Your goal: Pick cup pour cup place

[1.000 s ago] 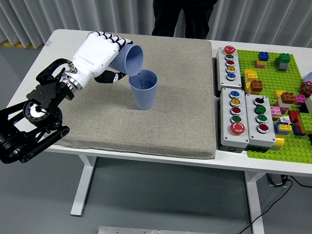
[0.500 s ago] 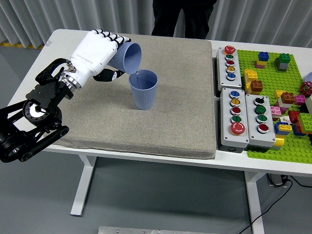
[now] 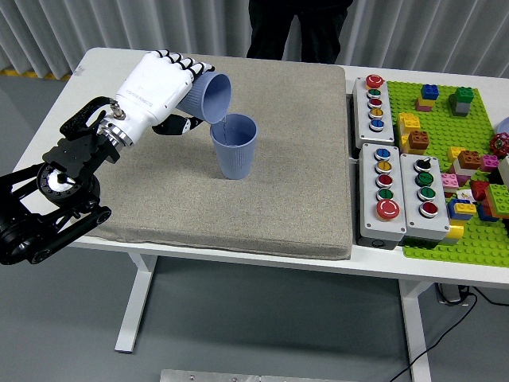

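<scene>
Head view: everything below is seen from above, over the table's near edge.
Tilted cup (image 3: 208, 96): blue, held on its side in the air, its mouth turned to the right and down over the second cup, its rim just above that cup's rim.
Standing cup (image 3: 235, 146): blue, upright on the mat, near the mat's middle; a thin stream seems to run into it from the tilted cup.
Left hand (image 3: 157, 87): white shell with black-tipped fingers (image 3: 176, 58) wrapped around the tilted cup's body, wrist rolled so that the cup leans over.
Writing: small dark print on the back of the left hand, too small to read.
Mat (image 3: 270, 199): grey-beige, rough, covering most of the table's left and middle.
Table (image 3: 56, 131): white top on white legs, above a grey floor.
Button boxes (image 3: 398, 193): grey, just right of the mat, with red, yellow, green, blue and black buttons.
Brick plate (image 3: 457, 119): bright green, far right, with coloured bricks on it.
Room: pale curtain folds behind; a person in dark clothes (image 3: 299, 30) stands at the far edge, hands unseen.
Left arm (image 3: 52, 195): black, jointed, coming up from the lower left.
</scene>
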